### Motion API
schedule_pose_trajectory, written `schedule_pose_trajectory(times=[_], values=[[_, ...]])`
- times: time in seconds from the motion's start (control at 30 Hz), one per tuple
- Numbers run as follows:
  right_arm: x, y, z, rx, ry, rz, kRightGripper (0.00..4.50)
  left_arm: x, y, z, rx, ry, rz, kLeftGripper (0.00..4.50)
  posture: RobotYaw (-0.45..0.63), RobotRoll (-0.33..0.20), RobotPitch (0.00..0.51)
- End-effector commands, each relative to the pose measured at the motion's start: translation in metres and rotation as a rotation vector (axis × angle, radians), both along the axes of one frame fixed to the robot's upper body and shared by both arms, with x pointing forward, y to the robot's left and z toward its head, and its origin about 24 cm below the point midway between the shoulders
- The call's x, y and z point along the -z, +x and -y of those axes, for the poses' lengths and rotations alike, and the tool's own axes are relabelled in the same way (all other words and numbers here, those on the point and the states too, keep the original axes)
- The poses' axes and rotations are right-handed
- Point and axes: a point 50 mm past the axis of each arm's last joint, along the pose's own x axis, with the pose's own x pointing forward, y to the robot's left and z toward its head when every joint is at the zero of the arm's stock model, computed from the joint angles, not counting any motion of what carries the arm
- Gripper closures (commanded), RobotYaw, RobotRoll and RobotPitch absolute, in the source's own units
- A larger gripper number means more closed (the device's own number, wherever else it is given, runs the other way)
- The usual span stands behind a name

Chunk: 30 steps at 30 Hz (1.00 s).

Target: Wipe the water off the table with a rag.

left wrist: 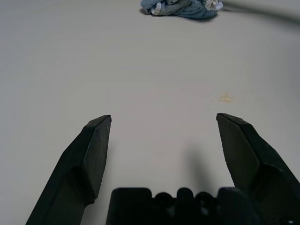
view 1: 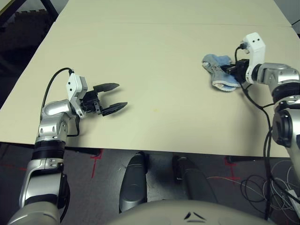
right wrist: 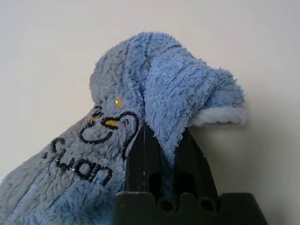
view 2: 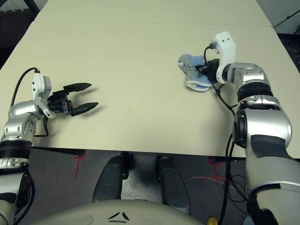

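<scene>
Blue terry rag is pinched by the right hand, well right of the yellow water; the spot may be missed, while the left hand is held wide.

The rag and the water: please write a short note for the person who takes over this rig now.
Right tool: shut on the rag, at the table's right side.
Left tool: open, holding nothing, over the left part of the table.
Water: a small yellow spot lies near the front edge, between the two arms, away from the rag.
Done: the rag is gripped.
Left: bring the rag to that spot and wipe it, then check for other drops.
</scene>
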Motion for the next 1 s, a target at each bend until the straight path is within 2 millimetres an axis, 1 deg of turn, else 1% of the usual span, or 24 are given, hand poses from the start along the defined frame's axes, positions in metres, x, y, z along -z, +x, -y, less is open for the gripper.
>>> schedule_pose_trajectory(times=[0.03, 0.13, 0.23, 0.33, 0.43, 0.5, 0.6, 0.73, 0.87, 0.93, 0.97, 1.0], values=[[-0.020, 0.001, 0.001, 0.003, 0.166, 0.079, 4.49, 0.003, 0.002, 0.004, 0.021, 0.016, -0.007, 0.00, 0.16, 0.000, 0.218], [-0.041, 0.002, -0.002, -0.018, 0.291, 0.144, 4.49, 0.003, 0.004, 0.004, 0.023, 0.017, -0.005, 0.00, 0.16, 0.000, 0.217], [-0.067, 0.000, 0.005, -0.013, 0.335, 0.206, 4.49, 0.003, 0.006, 0.004, 0.024, 0.020, -0.004, 0.00, 0.15, 0.000, 0.213], [-0.076, -0.005, 0.018, 0.016, 0.282, 0.225, 4.49, 0.003, 0.007, 0.004, 0.027, 0.021, -0.003, 0.00, 0.15, 0.000, 0.210], [-0.077, -0.011, 0.033, 0.064, 0.228, 0.215, 4.49, 0.004, 0.007, 0.005, 0.029, 0.019, -0.002, 0.00, 0.14, 0.000, 0.208], [-0.075, -0.014, 0.041, 0.087, 0.202, 0.198, 4.49, 0.004, 0.007, 0.005, 0.030, 0.020, -0.002, 0.00, 0.14, 0.000, 0.205], [-0.066, -0.018, 0.047, 0.098, 0.180, 0.159, 4.49, 0.005, 0.007, 0.005, 0.032, 0.021, -0.002, 0.00, 0.14, 0.000, 0.204], [-0.043, -0.021, 0.053, 0.129, 0.127, 0.090, 4.49, 0.006, 0.006, 0.005, 0.037, 0.023, -0.005, 0.00, 0.15, 0.000, 0.201], [-0.011, -0.026, 0.061, 0.163, -0.087, 0.009, 4.49, 0.006, 0.006, 0.005, 0.036, 0.025, -0.005, 0.00, 0.15, 0.000, 0.202], [-0.004, -0.027, 0.063, 0.180, -0.159, 0.003, 3.76, 0.006, 0.006, 0.004, 0.033, 0.027, -0.005, 0.00, 0.15, 0.000, 0.202], [-0.002, -0.027, 0.064, 0.188, -0.178, 0.004, 3.51, 0.005, 0.006, 0.004, 0.032, 0.027, -0.005, 0.00, 0.15, 0.000, 0.203], [-0.001, -0.027, 0.064, 0.193, -0.185, 0.006, 3.15, 0.005, 0.006, 0.003, 0.029, 0.027, -0.004, 0.00, 0.15, 0.000, 0.203]])
